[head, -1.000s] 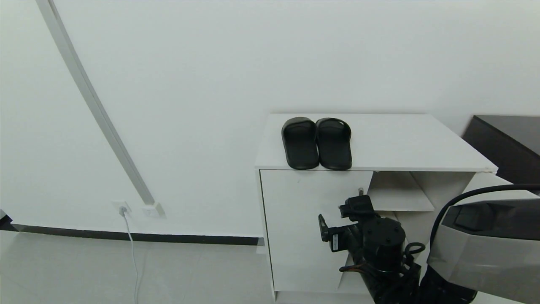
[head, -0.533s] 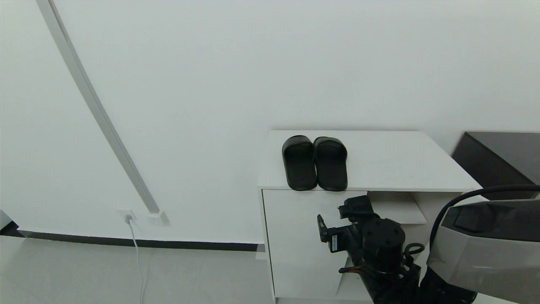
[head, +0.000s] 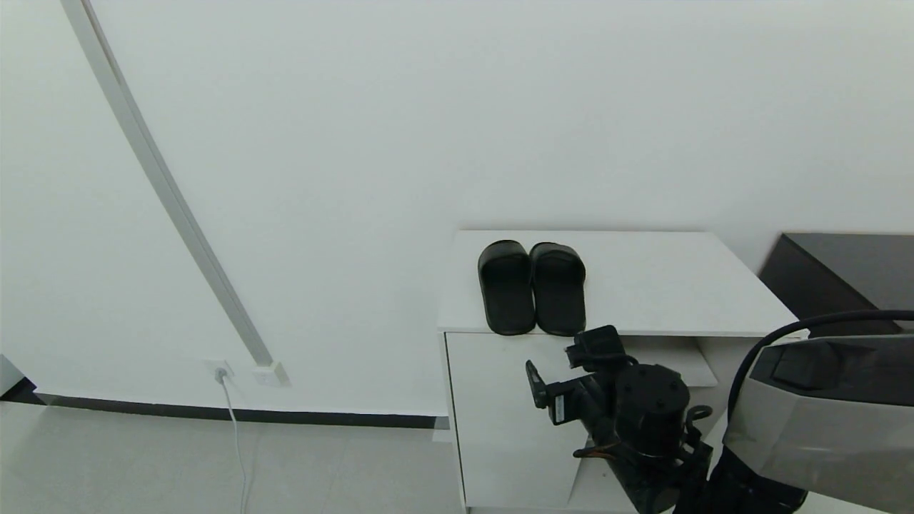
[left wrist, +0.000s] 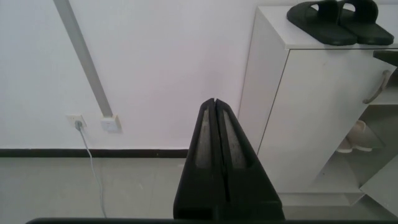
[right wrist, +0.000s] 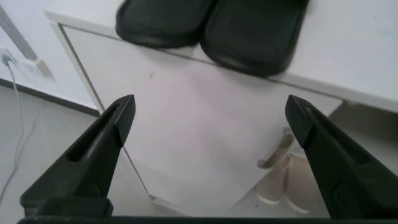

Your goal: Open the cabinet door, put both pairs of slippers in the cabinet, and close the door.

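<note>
Your right claw [right wrist: 209, 104] hung spread wide and empty just below the black slippers [head: 534, 285] on the cabinet top [head: 643, 285], so a careless lift could have knocked them off its front edge.

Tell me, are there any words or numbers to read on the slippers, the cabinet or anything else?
Nothing here can be read as words or numbers.
White sticker on the right arm: too small to read.
Black slippers: no words or numbers visible.
White cabinet: plain, no label visible.
Wall socket: no marks that can be made out.
</note>
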You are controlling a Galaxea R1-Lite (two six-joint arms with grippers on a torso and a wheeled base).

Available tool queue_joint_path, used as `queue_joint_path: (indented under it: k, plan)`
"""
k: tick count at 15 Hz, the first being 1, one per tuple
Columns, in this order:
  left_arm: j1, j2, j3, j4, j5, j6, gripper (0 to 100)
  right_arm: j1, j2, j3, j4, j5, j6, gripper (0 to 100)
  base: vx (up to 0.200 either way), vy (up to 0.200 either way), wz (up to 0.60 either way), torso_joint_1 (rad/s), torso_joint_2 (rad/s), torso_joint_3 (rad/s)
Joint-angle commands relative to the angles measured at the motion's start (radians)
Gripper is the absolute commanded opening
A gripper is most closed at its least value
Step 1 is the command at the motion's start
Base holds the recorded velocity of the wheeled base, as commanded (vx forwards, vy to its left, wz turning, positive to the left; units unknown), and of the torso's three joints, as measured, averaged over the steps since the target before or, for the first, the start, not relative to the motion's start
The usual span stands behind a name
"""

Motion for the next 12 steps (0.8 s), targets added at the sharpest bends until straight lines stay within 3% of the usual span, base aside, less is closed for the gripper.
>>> queue_joint_path:
  k: [1,5,7,12]
  plan:
    - [-0.001,0.001,0.001,0.0,0.0,0.0,0,-0.009,-0.07,-0.116,0.112,0.01,-0.001,100,0.0,0.0,0.0,0.0,0.0,0.0]
    - [-0.001,0.001,0.001,0.0,0.0,0.0,0,-0.012,-0.208,-0.416,0.666,-0.001,0.154,100,0.0,0.0,0.0,0.0,0.0,0.0]
    - [-0.001,0.001,0.001,0.0,0.002,0.0,0,-0.012,-0.213,-0.544,0.875,-0.042,0.248,100,0.0,0.0,0.0,0.0,0.0,0.0]
    - [-0.001,0.001,0.001,0.0,0.0,0.0,0,-0.01,-0.185,-0.567,0.933,-0.08,0.291,100,0.0,0.0,0.0,0.0,0.0,0.0]
